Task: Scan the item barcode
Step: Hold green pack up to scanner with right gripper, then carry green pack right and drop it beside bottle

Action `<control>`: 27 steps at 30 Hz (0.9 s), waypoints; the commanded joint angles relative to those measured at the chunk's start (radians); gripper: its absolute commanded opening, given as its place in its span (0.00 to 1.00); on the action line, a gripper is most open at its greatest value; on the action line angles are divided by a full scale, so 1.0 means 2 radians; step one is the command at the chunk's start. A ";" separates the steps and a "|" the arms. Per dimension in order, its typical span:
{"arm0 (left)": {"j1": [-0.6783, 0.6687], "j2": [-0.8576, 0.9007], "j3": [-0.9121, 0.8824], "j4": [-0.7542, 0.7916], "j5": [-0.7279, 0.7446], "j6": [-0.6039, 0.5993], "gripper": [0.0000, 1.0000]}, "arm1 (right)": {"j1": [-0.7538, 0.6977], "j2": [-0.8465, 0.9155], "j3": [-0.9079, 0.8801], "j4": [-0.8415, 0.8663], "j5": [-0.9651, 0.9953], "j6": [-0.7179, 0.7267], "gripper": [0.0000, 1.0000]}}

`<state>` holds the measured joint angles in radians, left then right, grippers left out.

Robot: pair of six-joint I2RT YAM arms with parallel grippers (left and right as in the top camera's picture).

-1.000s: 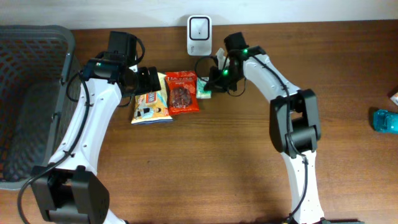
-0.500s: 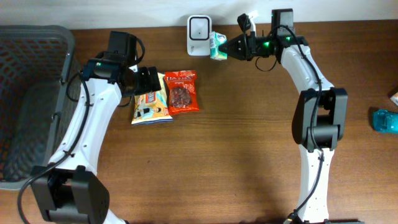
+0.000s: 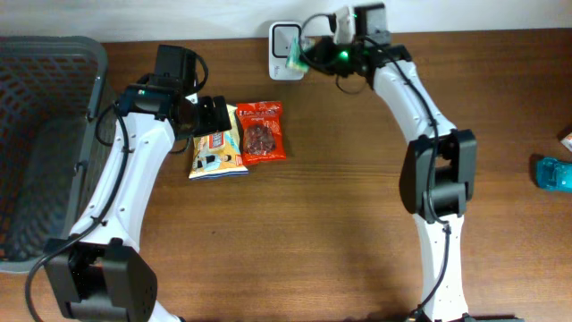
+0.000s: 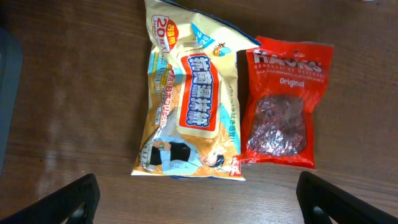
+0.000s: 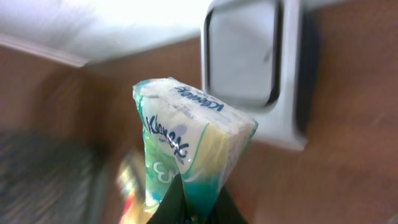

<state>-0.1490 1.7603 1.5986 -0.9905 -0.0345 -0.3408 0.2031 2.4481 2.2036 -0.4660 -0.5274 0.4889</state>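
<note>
A green and white tissue pack [image 5: 186, 143] is pinched at its lower end by my right gripper [image 5: 196, 208], which is shut on it. It hangs in the air close in front of the white barcode scanner [image 5: 249, 56]. In the overhead view the tissue pack [image 3: 298, 56] sits at the scanner's [image 3: 283, 38] right edge, at the table's far side, with the right gripper [image 3: 311, 55] to the right of it. No barcode shows on the pack. My left gripper [image 4: 199, 205] stands open above the table, just short of a yellow snack bag [image 4: 189, 99] and a red snack bag [image 4: 283, 106].
A dark mesh basket [image 3: 45, 134] fills the left side of the table. The yellow bag [image 3: 217, 152] and red bag [image 3: 261, 134] lie flat side by side under the left gripper [image 3: 217, 116]. A blue object [image 3: 554, 173] lies at the far right edge.
The right arm lifted the tissue pack from beside the red bag, swung it up to the back, and now holds it closer to the scanner. The left arm has not moved.
</note>
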 commanded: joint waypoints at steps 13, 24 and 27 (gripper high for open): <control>0.001 0.002 -0.001 -0.001 -0.004 -0.005 0.99 | 0.117 0.022 0.022 0.106 0.483 -0.465 0.04; 0.001 0.002 -0.001 -0.001 -0.004 -0.005 0.99 | -0.035 -0.026 0.023 -0.094 0.584 -0.127 0.04; 0.001 0.002 -0.001 -0.001 -0.004 -0.005 0.99 | -0.130 -0.026 0.022 -0.199 0.577 -0.084 0.04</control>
<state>-0.1490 1.7603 1.5986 -0.9905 -0.0345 -0.3408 0.0597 2.4516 2.2402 -0.7803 0.6106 0.1886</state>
